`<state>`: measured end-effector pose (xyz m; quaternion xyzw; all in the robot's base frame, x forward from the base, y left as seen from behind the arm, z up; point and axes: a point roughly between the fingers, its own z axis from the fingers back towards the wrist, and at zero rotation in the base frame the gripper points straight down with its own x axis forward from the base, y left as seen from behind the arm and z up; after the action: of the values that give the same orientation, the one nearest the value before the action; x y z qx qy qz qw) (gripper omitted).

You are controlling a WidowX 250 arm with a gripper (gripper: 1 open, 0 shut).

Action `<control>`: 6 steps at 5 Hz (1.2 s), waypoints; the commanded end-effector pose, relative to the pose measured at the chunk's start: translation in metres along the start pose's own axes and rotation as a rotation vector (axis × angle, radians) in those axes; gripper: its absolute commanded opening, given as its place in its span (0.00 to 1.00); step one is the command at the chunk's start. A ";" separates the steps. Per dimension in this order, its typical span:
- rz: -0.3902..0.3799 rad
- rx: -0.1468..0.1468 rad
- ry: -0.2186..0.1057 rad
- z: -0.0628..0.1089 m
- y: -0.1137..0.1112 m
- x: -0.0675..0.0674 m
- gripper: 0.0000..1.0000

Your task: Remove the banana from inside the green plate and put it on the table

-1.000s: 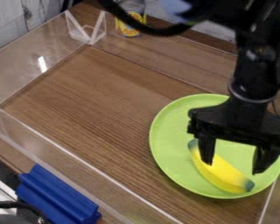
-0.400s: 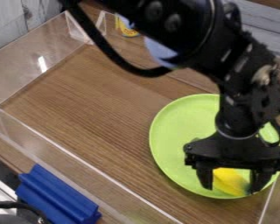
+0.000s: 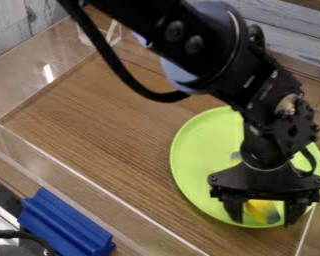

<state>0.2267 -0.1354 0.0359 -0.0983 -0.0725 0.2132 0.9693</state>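
A large lime-green plate (image 3: 200,150) lies on the brown wood-grain table (image 3: 109,110) at the right. The yellow banana (image 3: 264,210) rests in the plate's near right part, mostly covered by my hand. My black gripper (image 3: 264,212) points down over it, open, with one finger on each side of the banana. The fingertips are low, close to the plate's surface. I cannot tell whether they touch the banana.
A blue block (image 3: 63,227) lies at the near left edge. Clear acrylic walls (image 3: 43,75) border the table. The black arm (image 3: 210,60) reaches in from the top and hides the plate's far side. A yellow object sits at the far wall, hidden behind the arm.
The gripper has come down over the banana, staying open, and its wrist has rolled a little. More of the arm now fills the upper part of the view. The banana has turned a little.
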 end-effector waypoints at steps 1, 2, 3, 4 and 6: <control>0.004 -0.027 -0.020 0.001 -0.003 0.005 0.00; -0.013 -0.018 -0.025 0.004 -0.002 0.007 0.00; -0.029 -0.009 -0.027 0.006 -0.002 0.008 0.00; -0.047 0.000 -0.030 0.009 -0.001 0.009 0.00; -0.079 0.016 -0.036 0.015 0.000 0.011 0.00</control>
<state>0.2220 -0.1254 0.0348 -0.0630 -0.0653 0.1753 0.9803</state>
